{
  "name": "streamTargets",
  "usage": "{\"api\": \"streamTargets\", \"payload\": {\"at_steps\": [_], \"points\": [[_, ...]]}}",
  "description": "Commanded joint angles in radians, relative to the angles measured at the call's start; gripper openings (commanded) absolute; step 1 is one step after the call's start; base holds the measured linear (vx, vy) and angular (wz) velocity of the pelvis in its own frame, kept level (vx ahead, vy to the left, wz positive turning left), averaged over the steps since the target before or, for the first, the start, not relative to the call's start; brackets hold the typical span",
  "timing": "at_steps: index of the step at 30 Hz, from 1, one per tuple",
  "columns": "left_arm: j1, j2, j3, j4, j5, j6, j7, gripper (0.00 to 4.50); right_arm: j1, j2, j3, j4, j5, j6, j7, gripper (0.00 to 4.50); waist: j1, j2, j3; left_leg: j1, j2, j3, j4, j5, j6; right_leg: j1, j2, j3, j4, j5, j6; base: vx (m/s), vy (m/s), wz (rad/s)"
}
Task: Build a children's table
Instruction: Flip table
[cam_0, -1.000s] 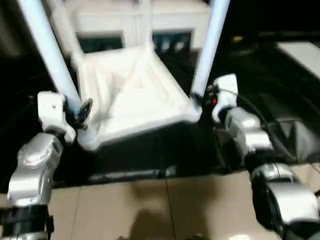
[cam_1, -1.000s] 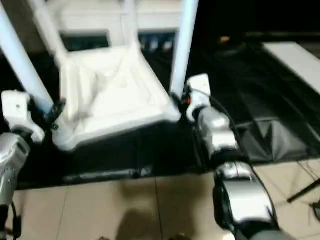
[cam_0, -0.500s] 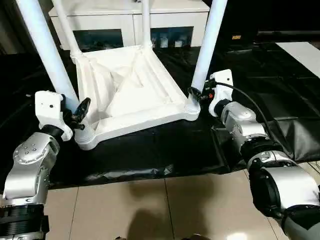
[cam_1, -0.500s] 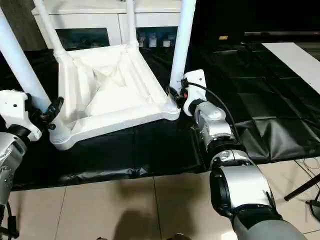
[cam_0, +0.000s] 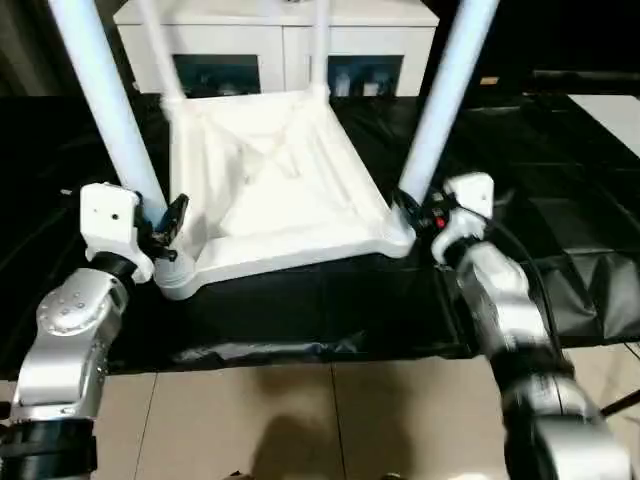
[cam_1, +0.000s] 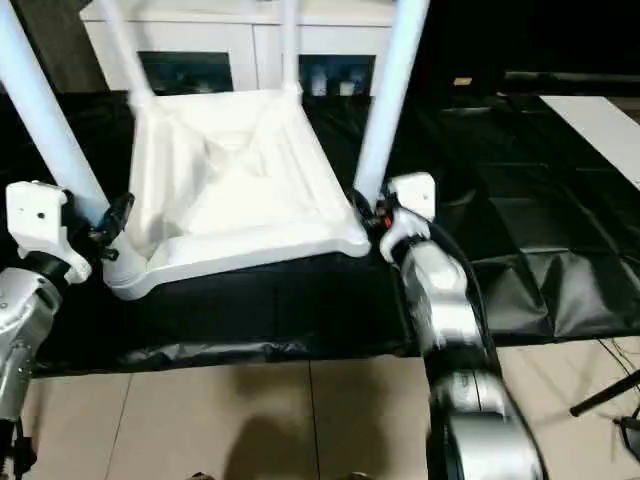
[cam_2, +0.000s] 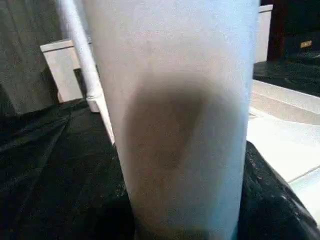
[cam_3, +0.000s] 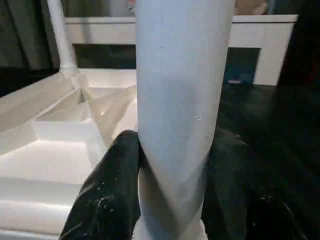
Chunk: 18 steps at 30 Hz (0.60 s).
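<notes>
The children's table lies upside down on a black sheet, its white ribbed tabletop (cam_0: 270, 190) facing up. Its legs stand upright in the corner sockets. My left gripper (cam_0: 163, 222) is shut on the base of the near-left leg (cam_0: 105, 110), just above its socket. In the left wrist view that leg (cam_2: 175, 115) stands close between dark fingers. My right gripper (cam_0: 408, 208) is shut on the base of the near-right leg (cam_0: 445, 100). Its black fingers (cam_3: 110, 190) press on both sides of that leg (cam_3: 175, 115). Two thinner-looking far legs (cam_0: 320, 45) rise at the back corners.
A white cabinet (cam_0: 280, 35) with glass doors stands right behind the tabletop. The black sheet (cam_0: 300, 300) covers the raised work table under the children's table and ends above beige tiles (cam_0: 300, 420) near me. A pale panel (cam_0: 615, 105) lies at the far right.
The whole picture has shifted with the head camera. Both grippers stay at the same leg bases; the right forearm looks blurred, as if moving.
</notes>
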Motion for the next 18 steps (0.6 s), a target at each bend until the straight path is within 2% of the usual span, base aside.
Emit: {"api": "streamTargets", "payload": {"at_steps": [1, 6, 7, 8, 9, 10, 12, 13, 16, 17, 18], "points": [[0.042, 0.015, -0.032, 0.042, 0.129, 0.025, 0.04, 1.95, 0.027, 0.0, -0.021, -0.087, 0.023, 0.017, -0.036, 1.73, -0.005, 0.016, -0.069, 0.012, 0.031, -0.003, -0.082, -0.088, 0.045, 0.064, -0.063, 0.05, -0.066, -0.033, -0.216, 0.0, 0.0, 0.0], [0.041, 0.004, -0.048, 0.028, 0.143, 0.024, 0.066, 1.95, 0.105, 0.006, -0.026, -0.198, -0.007, -0.015, -0.089, 1.73, -0.005, 0.017, -0.064, 0.017, 0.033, -0.005, -0.089, -0.15, 0.005, 0.061, -0.064, 0.052, -0.078, -0.118, -0.178, 0.0, 0.0, 0.0], [0.041, 0.004, -0.05, 0.025, 0.143, 0.024, 0.069, 1.95, 0.121, 0.006, -0.025, -0.229, -0.013, -0.009, -0.102, 1.73, -0.004, 0.017, -0.063, 0.02, 0.032, -0.003, -0.089, -0.155, 0.003, 0.057, -0.063, 0.053, -0.08, -0.12, -0.176, 0.0, 0.0, 0.0], [0.043, 0.0, -0.051, 0.018, 0.142, 0.026, 0.075, 1.95, 0.149, 0.008, -0.025, -0.281, -0.018, 0.009, -0.116, 1.73, -0.006, 0.017, -0.063, 0.02, 0.032, -0.004, -0.091, -0.158, 0.001, 0.06, -0.063, 0.053, -0.079, -0.12, -0.174, 0.0, 0.0, 0.0], [0.047, -0.005, -0.053, 0.01, 0.139, 0.028, 0.077, 1.95, 0.172, 0.009, -0.024, -0.319, -0.029, 0.022, -0.133, 1.73, -0.004, 0.021, -0.06, 0.023, 0.033, -0.004, -0.095, -0.163, -0.003, 0.06, -0.062, 0.052, -0.084, -0.129, -0.166, 0.0, 0.0, 0.0], [0.051, -0.009, -0.054, 0.004, 0.135, 0.03, 0.081, 1.95, 0.189, 0.011, -0.023, -0.345, -0.039, 0.034, -0.149, 1.73, -0.004, 0.02, -0.06, 0.025, 0.034, -0.004, -0.095, -0.165, -0.005, 0.059, -0.062, 0.053, -0.086, -0.125, -0.162, 0.0, 0.0, 0.0], [0.063, -0.027, -0.053, -0.015, 0.115, 0.029, 0.085, 1.95, 0.206, 0.014, -0.019, -0.35, -0.063, 0.037, -0.177, 1.73, -0.007, 0.017, -0.064, 0.016, 0.033, -0.008, -0.096, -0.125, -0.006, 0.07, -0.063, 0.054, -0.078, -0.079, -0.162, 0.0, 0.0, 0.0], [0.066, -0.032, -0.051, -0.017, 0.108, 0.027, 0.086, 1.95, 0.208, 0.015, -0.016, -0.349, -0.064, 0.037, -0.175, 1.73, -0.009, 0.021, -0.064, 0.015, 0.031, -0.008, -0.095, -0.122, -0.007, 0.069, -0.063, 0.053, -0.077, -0.066, -0.164, 0.0, 0.0, 0.0], [0.075, -0.055, -0.04, -0.019, 0.076, 0.021, 0.091, 1.95, 0.218, 0.019, -0.005, -0.354, -0.064, 0.03, -0.174, 1.73, -0.01, 0.02, -0.063, 0.015, 0.029, -0.007, -0.094, -0.134, -0.004, 0.071, -0.064, 0.054, -0.079, -0.072, -0.166, 0.0, 0.0, 0.0], [0.083, -0.073, -0.032, -0.029, 0.046, 0.023, 0.085, 2.51, 0.235, 0.022, -0.007, -0.373, -0.052, 0.01, -0.167, 2.28, -0.01, 0.018, -0.064, 0.016, 0.029, -0.006, -0.094, -0.137, -0.002, 0.071, -0.064, 0.055, -0.08, -0.074, -0.165, 0.0, 0.0, 0.0], [0.086, -0.081, -0.029, -0.034, 0.029, 0.026, 0.081, 2.65, 0.242, 0.022, -0.009, -0.382, -0.049, 0.002, -0.166, 2.42, -0.009, 0.02, -0.065, 0.014, 0.029, -0.007, -0.093, -0.124, 0.001, 0.072, -0.065, 0.056, -0.078, -0.059, -0.166, 0.0, 0.0, 0.0]]}}
